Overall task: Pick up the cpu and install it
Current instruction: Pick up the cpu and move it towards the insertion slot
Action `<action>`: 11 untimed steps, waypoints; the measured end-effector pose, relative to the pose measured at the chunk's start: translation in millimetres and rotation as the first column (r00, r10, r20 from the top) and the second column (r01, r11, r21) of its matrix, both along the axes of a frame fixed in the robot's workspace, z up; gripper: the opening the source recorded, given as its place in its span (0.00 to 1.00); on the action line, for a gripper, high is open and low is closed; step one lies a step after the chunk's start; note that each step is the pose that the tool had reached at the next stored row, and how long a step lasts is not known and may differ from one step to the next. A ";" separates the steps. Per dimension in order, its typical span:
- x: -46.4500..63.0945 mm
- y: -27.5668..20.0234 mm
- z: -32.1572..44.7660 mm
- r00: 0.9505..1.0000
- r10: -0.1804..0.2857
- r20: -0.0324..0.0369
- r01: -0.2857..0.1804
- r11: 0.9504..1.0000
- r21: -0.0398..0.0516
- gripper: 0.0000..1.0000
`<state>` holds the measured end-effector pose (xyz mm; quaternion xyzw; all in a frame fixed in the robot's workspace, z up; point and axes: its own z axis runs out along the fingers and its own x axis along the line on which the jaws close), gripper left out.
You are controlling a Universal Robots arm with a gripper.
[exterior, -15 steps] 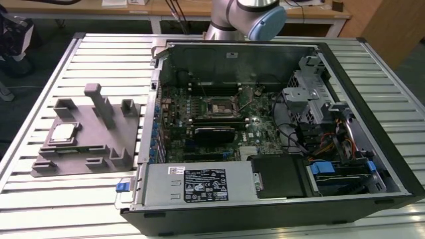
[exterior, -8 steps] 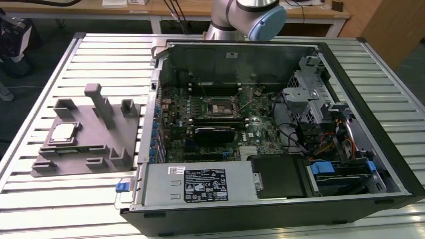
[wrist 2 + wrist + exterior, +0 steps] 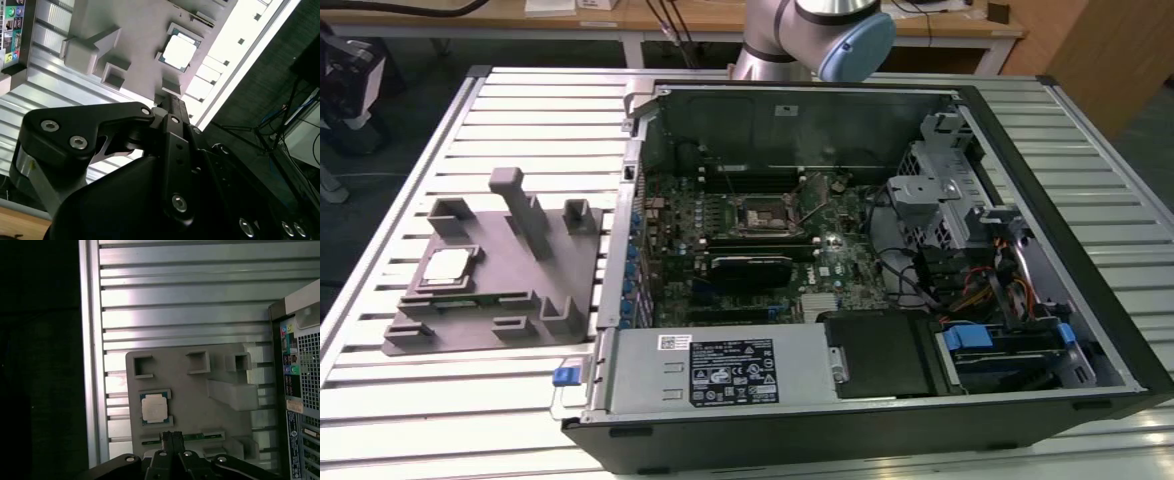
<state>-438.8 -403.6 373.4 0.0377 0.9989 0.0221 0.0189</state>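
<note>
The small, flat, square cpu (image 3: 450, 264) with its pale silver top lies in a shallow recess of the large grey plastic fixture (image 3: 520, 295), near the fixture's edge on the exterior view's left. In the first wrist view the black gripper (image 3: 172, 434) hangs above the fixture, fingers pressed together and holding nothing, clear of the chip. The open black computer case (image 3: 1067, 180) stands just beside the fixture on the exterior view's right, with the dark square socket (image 3: 757, 212) inside it. The ribbed metal table (image 3: 400, 400) lies bare along the fixture's outer edges.

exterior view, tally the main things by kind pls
cpu: 1
grey fixture: 1
open computer case: 1
robot arm: 1
Total: 4
</note>
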 end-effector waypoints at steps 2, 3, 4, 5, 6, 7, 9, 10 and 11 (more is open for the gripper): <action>-0.1 -0.2 -0.8 1.000 0.000 0.003 0.000 1.000 0.002 0.11; -0.1 -0.3 -1.1 1.000 0.000 0.003 0.000 1.000 0.002 0.11; -0.1 -0.3 -1.5 1.000 0.000 0.003 0.000 1.000 0.002 0.11; -0.1 -0.5 -1.8 1.000 0.000 0.003 0.000 1.000 0.002 0.11; -0.2 -0.5 -2.4 1.000 0.000 0.003 0.000 1.000 0.002 0.11; -0.1 -0.5 -2.9 1.000 0.000 0.003 0.000 1.000 0.002 0.11; -0.2 -0.7 -4.3 1.000 0.000 0.003 0.000 1.000 0.002 0.11; -0.2 -0.8 -5.0 1.000 0.000 0.003 0.000 1.000 0.002 0.11; -0.2 -0.9 -5.7 1.000 0.000 0.003 0.000 1.000 0.002 0.11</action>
